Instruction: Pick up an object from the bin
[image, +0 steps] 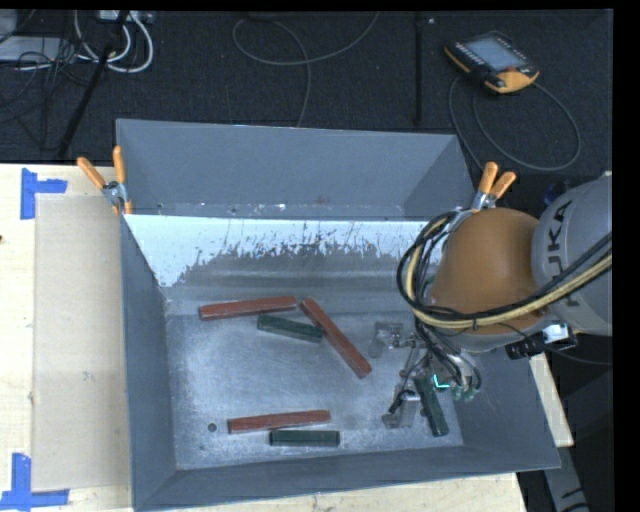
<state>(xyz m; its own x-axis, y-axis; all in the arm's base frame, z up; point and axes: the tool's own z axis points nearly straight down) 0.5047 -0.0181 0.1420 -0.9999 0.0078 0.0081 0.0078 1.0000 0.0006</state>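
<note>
My gripper (393, 375) is low over the bin floor at the right side, under the arm's orange cover. Its two grey fingers stand apart, open, one tip (384, 338) toward the back and the other (401, 412) toward the front, with bare floor between them. A short dark green bar (434, 410) lies tilted just right of the front fingertip, partly under the gripper's body. A red-brown bar (337, 338) lies diagonally just left of the gripper, apart from it.
Left of the diagonal bar lie a long red-brown bar (248, 308) and a dark green bar (290, 328). Near the front wall another red-brown bar (278, 423) lies beside a dark green bar (304, 437). The bin's right wall is close behind the gripper.
</note>
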